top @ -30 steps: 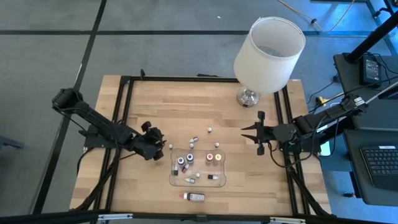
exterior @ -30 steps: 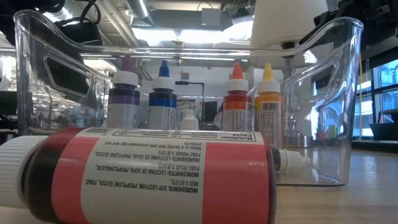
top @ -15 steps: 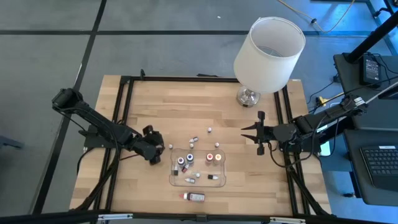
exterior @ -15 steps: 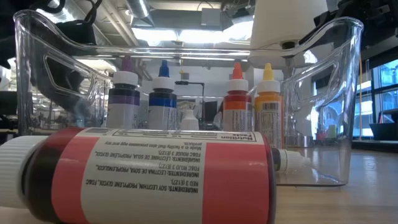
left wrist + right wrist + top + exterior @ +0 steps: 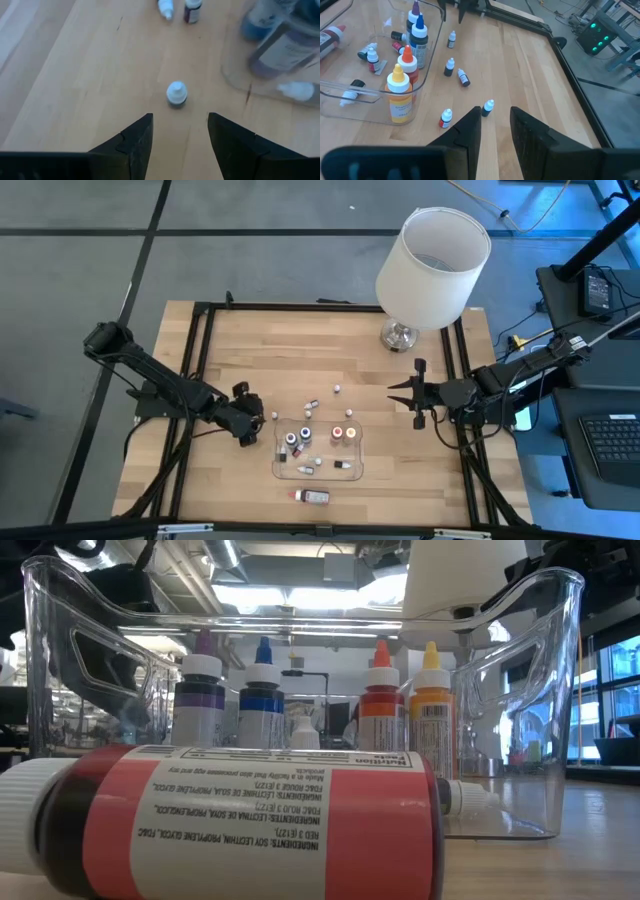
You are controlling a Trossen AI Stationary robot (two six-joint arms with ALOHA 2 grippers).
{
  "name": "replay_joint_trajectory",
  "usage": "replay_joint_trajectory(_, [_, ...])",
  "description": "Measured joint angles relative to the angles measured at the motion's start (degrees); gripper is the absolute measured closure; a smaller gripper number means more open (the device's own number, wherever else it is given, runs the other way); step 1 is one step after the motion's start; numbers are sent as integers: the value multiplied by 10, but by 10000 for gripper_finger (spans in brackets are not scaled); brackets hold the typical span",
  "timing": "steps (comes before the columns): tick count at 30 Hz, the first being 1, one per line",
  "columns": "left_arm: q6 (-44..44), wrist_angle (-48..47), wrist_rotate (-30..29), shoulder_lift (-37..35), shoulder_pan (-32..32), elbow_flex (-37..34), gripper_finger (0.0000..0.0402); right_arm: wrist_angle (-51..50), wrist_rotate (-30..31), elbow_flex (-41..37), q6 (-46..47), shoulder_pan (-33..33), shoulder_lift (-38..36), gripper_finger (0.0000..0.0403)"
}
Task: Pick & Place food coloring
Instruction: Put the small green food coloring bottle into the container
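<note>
A clear tray point(image 5: 283, 470) is sitting near the middle of the table point(image 5: 250, 350), holding four upright dropper bottles point(image 5: 293, 440) and some tiny bottles lying flat. A larger bottle point(image 5: 311, 496) is lying before the tray. Several tiny bottles point(image 5: 313, 405) are standing loose behind it, one point(image 5: 274, 416) just left, facing the left gripper point(image 5: 254, 425). A lamp point(image 5: 430, 255) is standing at the far right corner.

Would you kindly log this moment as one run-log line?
left gripper: jaws open, just short of small white-capped bottle | right gripper: idle, right of clear tray
</note>
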Motion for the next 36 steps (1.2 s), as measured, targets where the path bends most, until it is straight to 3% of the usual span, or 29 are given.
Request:
replay_joint_trajectory(21, [97, 86, -36, 0, 0, 0, 233, 0, 0, 0, 0, 0, 0, 296])
replay_joint_trajectory(36, [84, 96, -48, 28, 0, 0, 235, 0, 0, 0, 0, 0, 0, 296])
